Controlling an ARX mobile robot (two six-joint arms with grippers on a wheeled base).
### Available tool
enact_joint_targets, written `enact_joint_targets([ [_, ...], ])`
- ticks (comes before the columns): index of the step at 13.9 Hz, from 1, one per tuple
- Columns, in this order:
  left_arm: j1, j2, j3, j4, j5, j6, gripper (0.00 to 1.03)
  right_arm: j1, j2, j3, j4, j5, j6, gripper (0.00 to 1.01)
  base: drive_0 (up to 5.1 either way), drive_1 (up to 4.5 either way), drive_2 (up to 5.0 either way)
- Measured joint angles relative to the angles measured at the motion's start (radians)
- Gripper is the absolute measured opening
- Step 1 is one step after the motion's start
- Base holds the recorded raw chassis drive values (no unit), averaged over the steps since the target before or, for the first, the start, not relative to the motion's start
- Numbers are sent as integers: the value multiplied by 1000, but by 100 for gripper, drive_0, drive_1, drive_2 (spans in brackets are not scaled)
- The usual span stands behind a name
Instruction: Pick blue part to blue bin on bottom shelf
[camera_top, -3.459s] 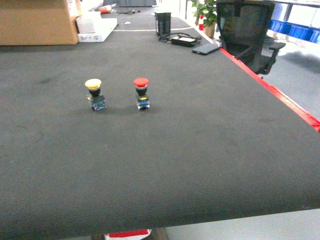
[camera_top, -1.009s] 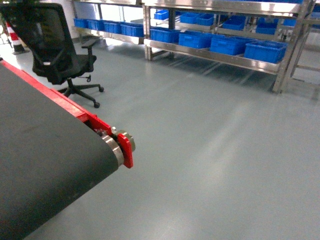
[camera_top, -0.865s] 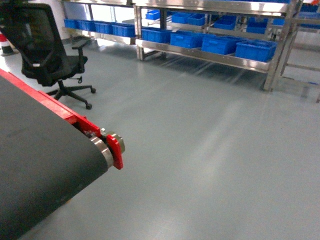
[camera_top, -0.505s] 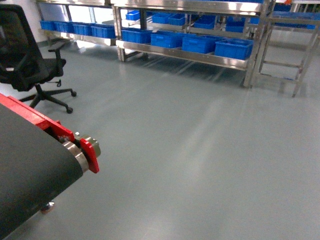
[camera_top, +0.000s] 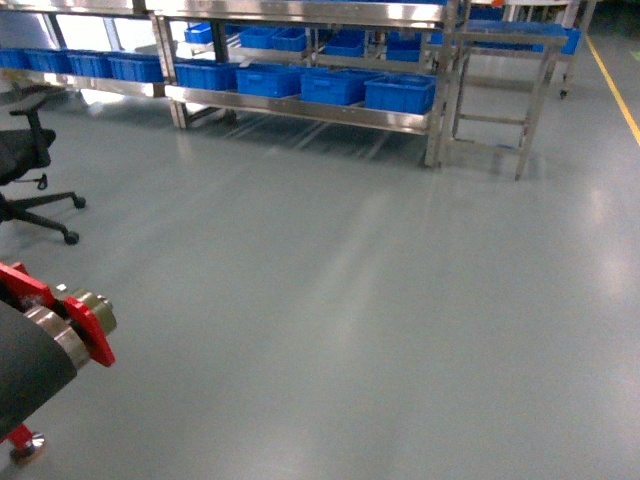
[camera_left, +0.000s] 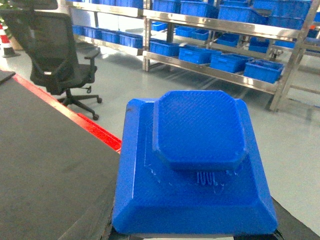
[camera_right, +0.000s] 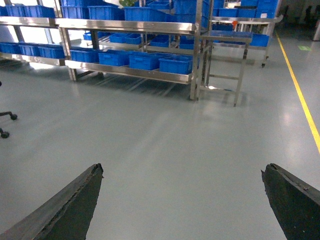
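Held in the left gripper: a chunky blue plastic part, a square block with sloped sides and a raised, corner-cut cap on top. Fills most of the left wrist view, cap up, hiding the jaws except for dark slivers at its lower corners. Hangs over the red-trimmed edge of the black-topped table, partly past it above the grey polished floor.

Spread wide on the right: the right gripper, with its two dark fingers at the lower corners of the right wrist view. Nothing between them but floor.

Well ahead across the floor, against the far wall: a long stainless-steel rack. Along its bottom shelf, a shiny steel level just above the floor, a row of blue plastic bins side by side. More blue bins on the level above. Same shelf and bins in the left wrist view behind the part and in the right wrist view at upper left. Blue part well apart from the bottom shelf.

In the head view, only the rounded end of the table at the lower left corner, with a metal roller and red bracket. Black mesh office chair at the left edge. Small steel frame stand just right of the rack, and a yellow floor line at far right.
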Motion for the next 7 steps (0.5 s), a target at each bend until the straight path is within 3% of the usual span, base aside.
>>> enact_joint_targets([
  [7,0,0,0,0,0,0,43,0,0,0,0,0,0,98,-159,-159,-159],
])
